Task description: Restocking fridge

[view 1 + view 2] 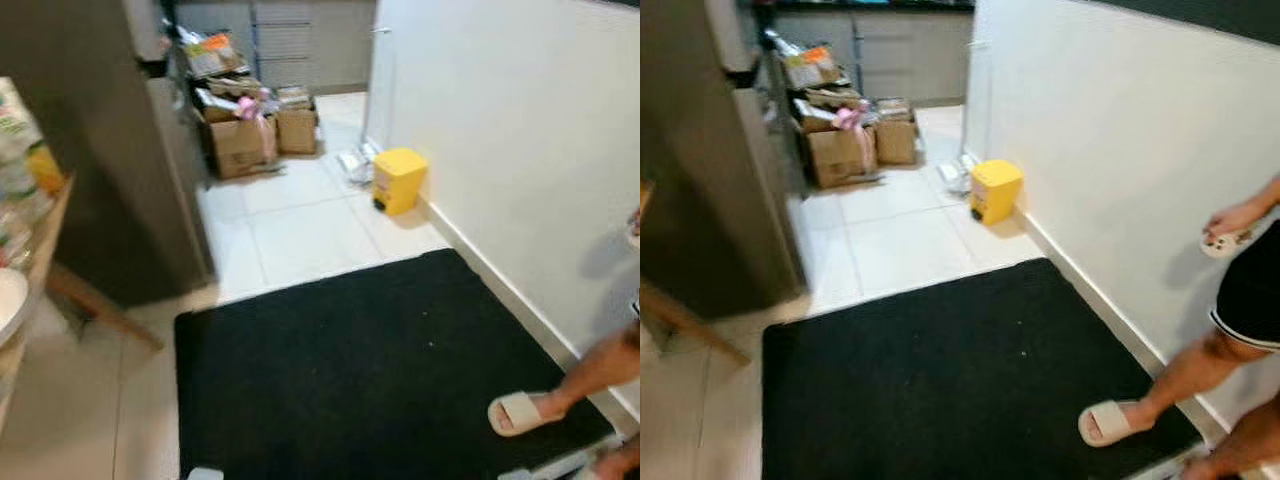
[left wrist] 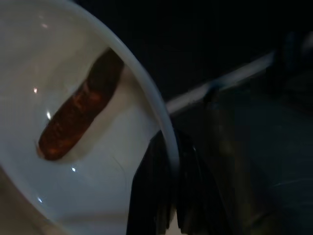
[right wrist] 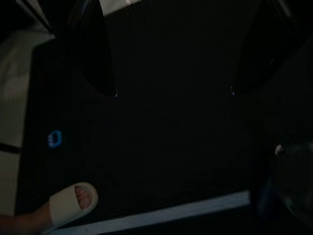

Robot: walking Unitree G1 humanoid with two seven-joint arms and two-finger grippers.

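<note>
In the left wrist view a white bowl [image 2: 58, 58] holds one brown sausage [image 2: 78, 115]. My left gripper [image 2: 172, 147] is shut on the bowl's rim, one black finger on each side of it. A white curved rim [image 1: 8, 300] shows at the left edge of the left eye view, by a wooden table. The tall dark grey fridge [image 1: 110, 150] stands ahead on the left, its side facing me. My right gripper [image 3: 173, 92] hangs open over the black mat [image 1: 370, 370] with nothing between its fingers.
A person stands on the right by the white wall [image 1: 520, 140], one foot in a beige slipper [image 1: 518, 412] on the mat. A yellow bin [image 1: 398, 180] sits at the wall's foot. Cardboard boxes [image 1: 240, 140] are piled on the tiles beyond the fridge. Packaged goods [image 1: 20, 150] lie on the table.
</note>
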